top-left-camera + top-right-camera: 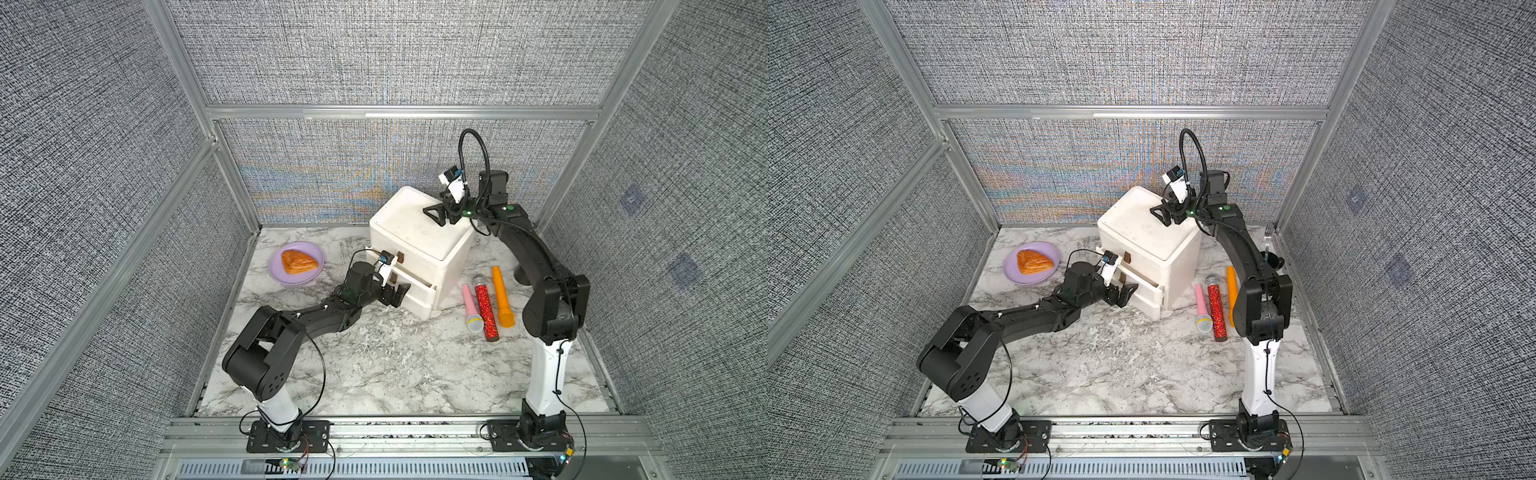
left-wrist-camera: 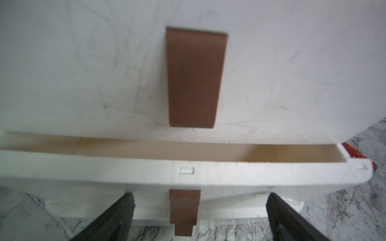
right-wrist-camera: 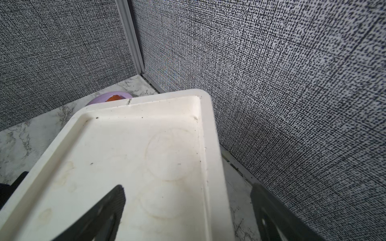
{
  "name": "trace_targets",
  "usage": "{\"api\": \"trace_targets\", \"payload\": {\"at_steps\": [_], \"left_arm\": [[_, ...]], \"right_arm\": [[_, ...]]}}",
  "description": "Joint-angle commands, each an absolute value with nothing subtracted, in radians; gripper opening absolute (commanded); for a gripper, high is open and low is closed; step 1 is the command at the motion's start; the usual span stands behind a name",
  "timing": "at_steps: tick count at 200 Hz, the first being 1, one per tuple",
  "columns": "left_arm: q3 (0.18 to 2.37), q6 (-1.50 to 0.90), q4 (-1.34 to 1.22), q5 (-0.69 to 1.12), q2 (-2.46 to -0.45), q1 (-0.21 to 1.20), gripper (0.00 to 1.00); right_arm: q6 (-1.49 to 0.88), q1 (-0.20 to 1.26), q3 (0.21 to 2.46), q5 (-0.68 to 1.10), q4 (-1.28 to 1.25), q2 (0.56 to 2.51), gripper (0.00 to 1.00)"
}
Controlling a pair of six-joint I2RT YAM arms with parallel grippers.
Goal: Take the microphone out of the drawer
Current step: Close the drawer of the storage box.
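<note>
Left claw (image 2: 200, 197) before ajar drawer (image 2: 250, 172)

The marble-patterned tabletop (image 1: 374, 365) carries a white drawer unit (image 1: 419, 232) near the back wall. A purple plate (image 1: 276, 270) sits to its left. To its right, side by side, lie a pink microphone (image 1: 470, 305), a red glitter microphone (image 1: 486, 309) and an orange microphone (image 1: 501, 301).

No text, label, brand, number or sign was legible in any view. Two faint bluish square marks (image 1: 631, 199) stood on the wall panel (image 1: 685, 166) to the right of the drawer unit (image 1: 415, 232), seen in both top views; they were too blurred to read as characters.
</note>
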State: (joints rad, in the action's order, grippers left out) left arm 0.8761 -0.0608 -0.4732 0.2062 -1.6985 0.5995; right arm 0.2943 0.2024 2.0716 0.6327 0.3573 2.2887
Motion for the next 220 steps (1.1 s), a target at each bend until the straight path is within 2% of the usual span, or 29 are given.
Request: {"api": "trace_targets", "payload": {"at_steps": [1,131,220], "left_arm": [[0.888,-0.077,-0.522,0.212,-1.711,0.6,1.0],[0.909,-0.13,-0.678,0.244,-1.805,0.6,1.0],[0.853,-0.12,-0.639,0.209,-1.744,0.6,1.0]], "right_arm": [[0.226,0.215,2.027,0.63,0.768,2.334,0.95],[0.237,0.215,1.996,0.624,0.776,2.331,0.95],[0.237,0.215,1.996,0.618,0.772,2.321,0.95]]}}
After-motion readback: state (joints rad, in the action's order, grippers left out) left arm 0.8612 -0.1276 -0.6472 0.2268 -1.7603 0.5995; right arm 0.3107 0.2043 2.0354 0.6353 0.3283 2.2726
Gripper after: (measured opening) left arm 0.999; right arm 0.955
